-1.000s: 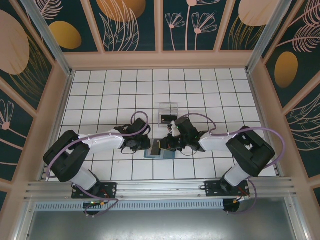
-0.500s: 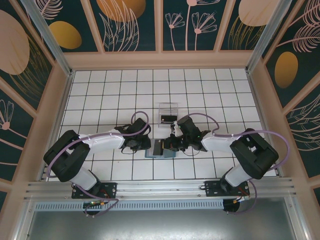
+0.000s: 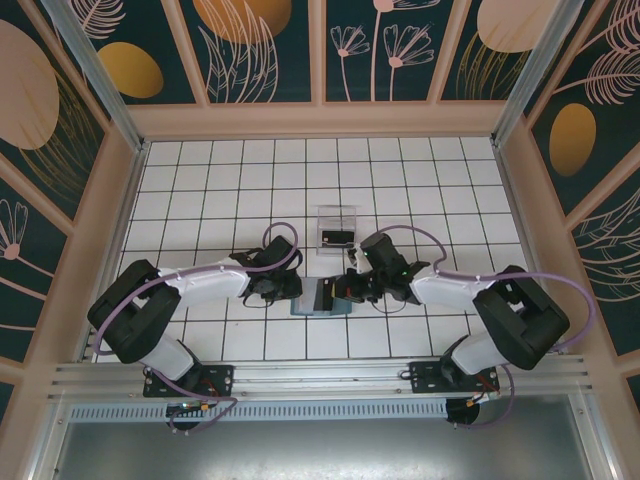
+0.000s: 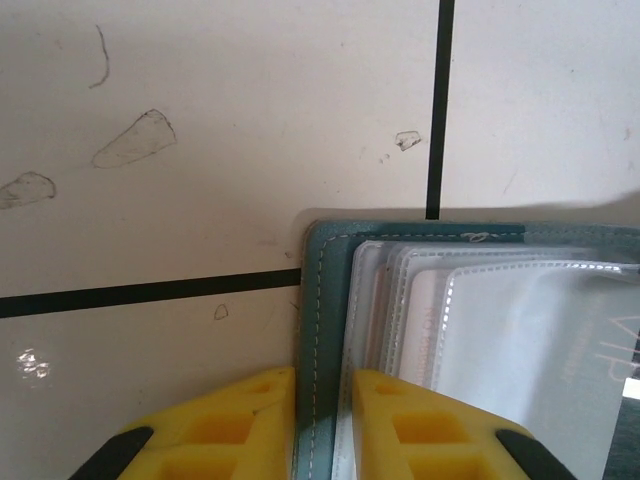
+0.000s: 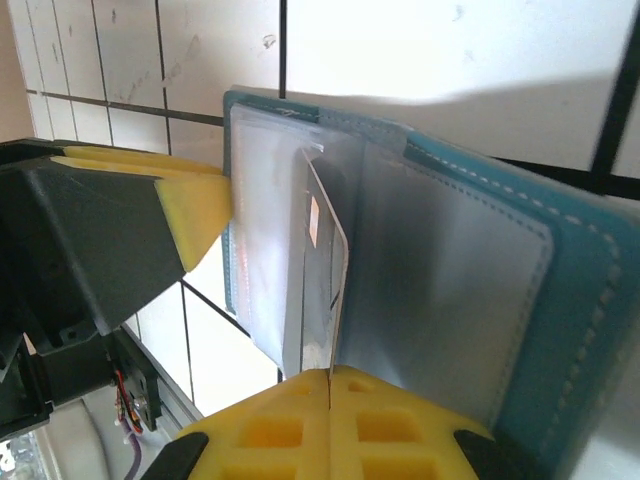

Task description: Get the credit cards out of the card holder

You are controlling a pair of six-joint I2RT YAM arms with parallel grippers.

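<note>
The teal card holder [image 3: 303,309] lies open on the tiles between the two arms. My left gripper [image 4: 325,400] is shut on its stitched teal edge [image 4: 322,270], one yellow finger [image 4: 235,415] on each side, beside the clear sleeves [image 4: 500,330]. My right gripper [image 5: 330,372] is shut on the near edge of a thin credit card [image 5: 337,265] that stands edge-on, part-way out of a clear sleeve. From above, this card [image 3: 324,293] shows dark between the left gripper [image 3: 293,290] and right gripper [image 3: 341,290]. The holder's right half [image 5: 570,330] lies flat.
A clear plastic stand [image 3: 336,218] with a dark card [image 3: 336,238] in it stands one tile behind the grippers. The left gripper's yellow finger [image 5: 190,205] sits close to the holder's far edge. Wooden walls [image 3: 320,120] enclose the tiled floor.
My right gripper has closed onto the card's edge, and its arm has shifted a little to the right. The dark card has moved slightly right. The left gripper has kept its hold.
</note>
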